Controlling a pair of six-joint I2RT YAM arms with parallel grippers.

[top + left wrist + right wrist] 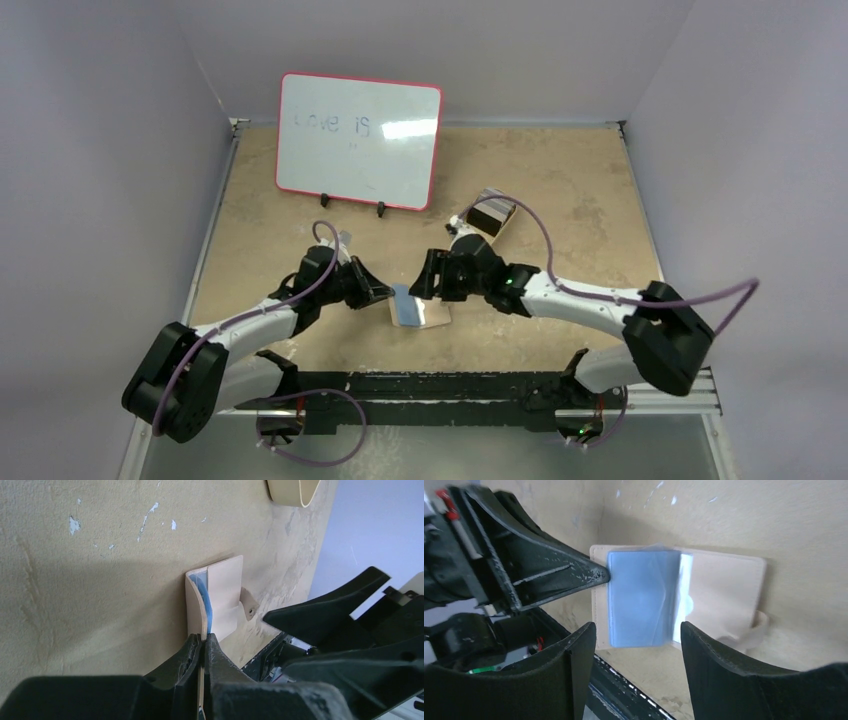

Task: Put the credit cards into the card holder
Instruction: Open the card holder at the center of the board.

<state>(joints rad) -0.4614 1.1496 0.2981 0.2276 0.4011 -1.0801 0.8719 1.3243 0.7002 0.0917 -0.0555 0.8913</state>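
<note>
The tan card holder (432, 316) lies open on the table near the front middle. A bluish-grey credit card (407, 305) sits in its inner pocket. My left gripper (388, 293) is shut on the holder's left flap; the left wrist view shows the jaws (204, 639) pinching the tan flap (196, 602), with the blue card (204, 597) edge-on behind it. My right gripper (419, 279) is open and empty just above the holder. In the right wrist view its gripper (631, 647) frames the card (641, 597) in the open holder (724, 590).
A red-rimmed whiteboard (358, 140) stands at the back. A tan oval dish (492, 214) with dark contents sits behind the right gripper and shows in the left wrist view (295, 492). A small pale item (345, 240) lies by the left arm. A black rail (450, 385) runs along the front edge.
</note>
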